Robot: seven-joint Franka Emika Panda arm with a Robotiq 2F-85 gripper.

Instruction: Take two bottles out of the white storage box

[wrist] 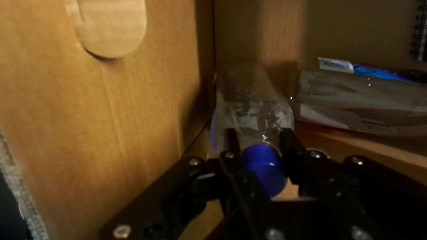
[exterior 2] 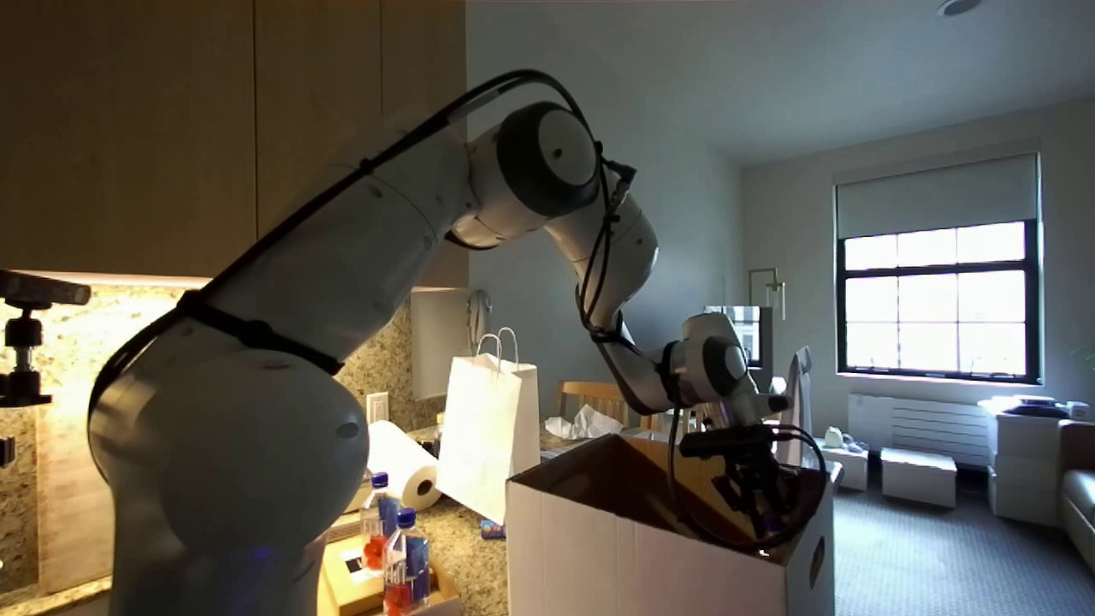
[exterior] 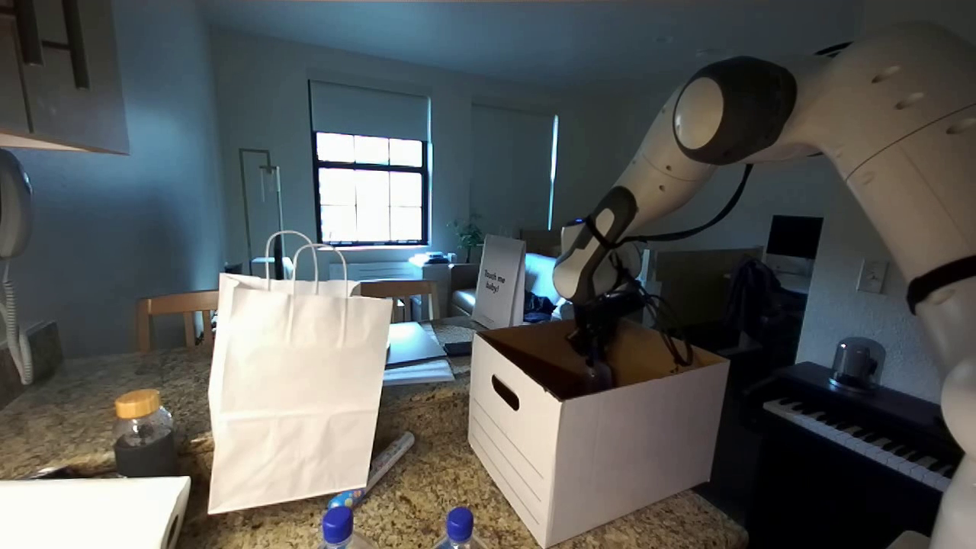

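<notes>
The white storage box [exterior: 640,450] stands open at the counter's end; it also shows in an exterior view [exterior 2: 633,565]. My gripper [wrist: 258,135] reaches down into it, near the wall with the hand-hole. Its fingers are closed around the neck and blue cap of a clear bottle [wrist: 255,115], whose body points down into the box corner. A clear bottle [wrist: 360,98] lies on its side in the box, right of the gripper. Two blue-capped bottles [exterior: 338,526] [exterior: 460,524] stand outside the box; they also show in an exterior view [exterior 2: 374,526] [exterior 2: 406,560].
A white paper bag [exterior: 301,396] with handles stands beside the box on the counter [exterior: 427,488]. A jar [exterior: 145,438] with a wooden lid and a white box [exterior: 91,507] are at the left. A sign [exterior: 499,282] stands behind the box. A paper roll [exterior 2: 402,470] lies near the bag.
</notes>
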